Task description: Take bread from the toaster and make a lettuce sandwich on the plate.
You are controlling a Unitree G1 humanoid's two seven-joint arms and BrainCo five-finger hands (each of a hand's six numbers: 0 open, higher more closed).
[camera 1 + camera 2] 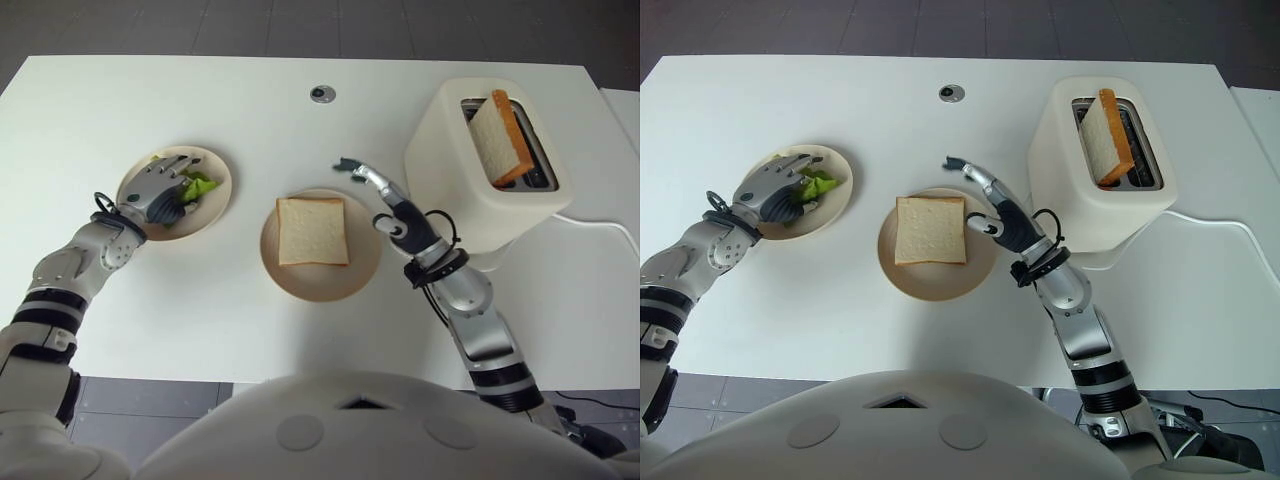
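Observation:
A slice of bread [312, 231] lies flat on the middle plate [330, 284]. A second slice [497, 138] stands tilted in a slot of the cream toaster [470, 200] at the right. Green lettuce [200, 187] lies on the left plate [218, 205]. My left hand [160, 192] rests over that plate with its fingers nearly spread over the lettuce. Between the middle plate and the toaster, my right hand [385, 195] is held open with fingers stretched away from me, holding nothing.
A small round metal fitting [322, 94] is set in the white table [200, 100] near the far edge. The toaster's white cable [600, 225] runs off to the right. The table's front edge is close to my body.

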